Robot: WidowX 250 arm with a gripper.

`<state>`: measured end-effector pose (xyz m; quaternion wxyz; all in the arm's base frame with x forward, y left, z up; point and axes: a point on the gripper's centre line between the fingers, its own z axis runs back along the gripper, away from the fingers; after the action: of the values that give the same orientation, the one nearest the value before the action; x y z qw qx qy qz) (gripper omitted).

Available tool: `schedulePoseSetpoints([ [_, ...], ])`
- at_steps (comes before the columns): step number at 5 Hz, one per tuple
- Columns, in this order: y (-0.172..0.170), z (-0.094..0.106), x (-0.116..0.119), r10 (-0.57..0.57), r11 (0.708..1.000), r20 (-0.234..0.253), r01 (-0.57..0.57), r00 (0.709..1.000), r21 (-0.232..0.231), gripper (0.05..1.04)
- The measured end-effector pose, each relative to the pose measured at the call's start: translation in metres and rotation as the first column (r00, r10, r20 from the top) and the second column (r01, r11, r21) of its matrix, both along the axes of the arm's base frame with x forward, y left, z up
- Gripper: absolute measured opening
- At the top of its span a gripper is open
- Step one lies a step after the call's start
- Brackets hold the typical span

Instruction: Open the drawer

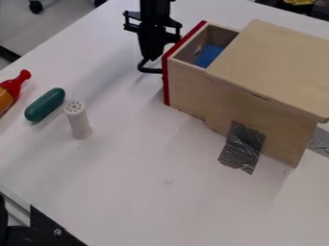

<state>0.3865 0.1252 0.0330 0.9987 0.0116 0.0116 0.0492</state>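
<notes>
The gripper (151,56) hangs down from the top edge, left of the wooden box (276,62), with its lower end at the drawer's black handle (150,70). The handle sticks out to the left from the drawer's red front (166,79). The drawer (186,56) stands partly out of the box, with its inside showing from above and a blue object (208,55) in it. Whether the gripper holds the handle I cannot tell.
A white shaker-like cylinder (78,120), a green capsule-shaped object (45,104) and a red and orange bottle (13,88) are on the white table (141,182) at the left. Grey tape (242,147) fixes the box's near side to the table.
</notes>
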Motion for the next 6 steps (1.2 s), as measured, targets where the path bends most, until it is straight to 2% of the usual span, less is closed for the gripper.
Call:
schedulePoseSetpoints([
  [6,0.0008,0.0027,-0.0055,-0.004,1.000,-0.005,0.004,1.000,0.010,0.101],
])
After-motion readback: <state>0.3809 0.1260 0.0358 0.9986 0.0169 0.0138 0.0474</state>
